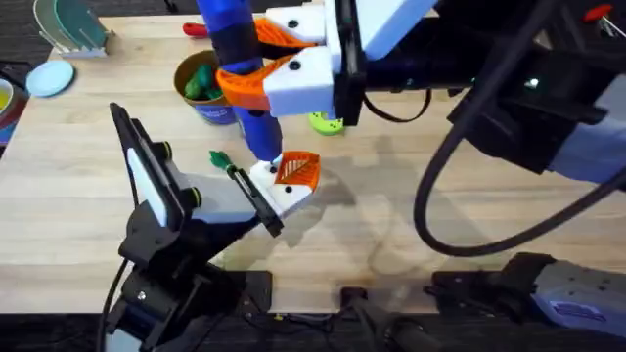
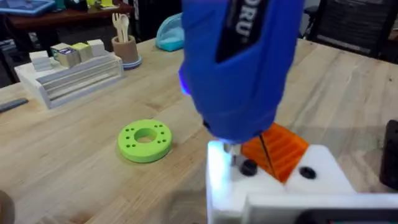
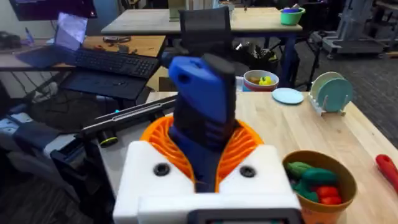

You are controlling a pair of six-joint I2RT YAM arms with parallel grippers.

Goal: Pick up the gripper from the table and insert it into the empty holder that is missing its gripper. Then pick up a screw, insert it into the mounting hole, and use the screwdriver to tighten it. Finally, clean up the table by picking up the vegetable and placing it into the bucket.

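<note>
My right gripper (image 1: 262,61) (image 3: 202,163) is shut on the blue handle of the screwdriver (image 1: 240,59) (image 3: 202,106), which stands nearly upright. The screwdriver (image 2: 239,62) has its tip down on the white holder (image 1: 279,194) (image 2: 273,186) at the end of my left arm. The orange ribbed gripper (image 1: 299,169) (image 2: 278,149) sits in that holder beside the tip. My left gripper (image 1: 290,179) lies low over the table. The thin green vegetable (image 1: 221,159) lies on the wood just left of the holder. Behind stands the bucket (image 1: 201,93) (image 3: 320,180), holding green and red toy foods.
A green ring disc (image 1: 328,122) (image 2: 144,140) lies right of the bucket. A red-handled tool (image 1: 196,29) (image 3: 388,168) lies at the far edge. A dish rack (image 1: 73,29) (image 3: 333,93) and a blue plate (image 1: 49,76) stand far left. A block tray (image 2: 71,71) shows farther off.
</note>
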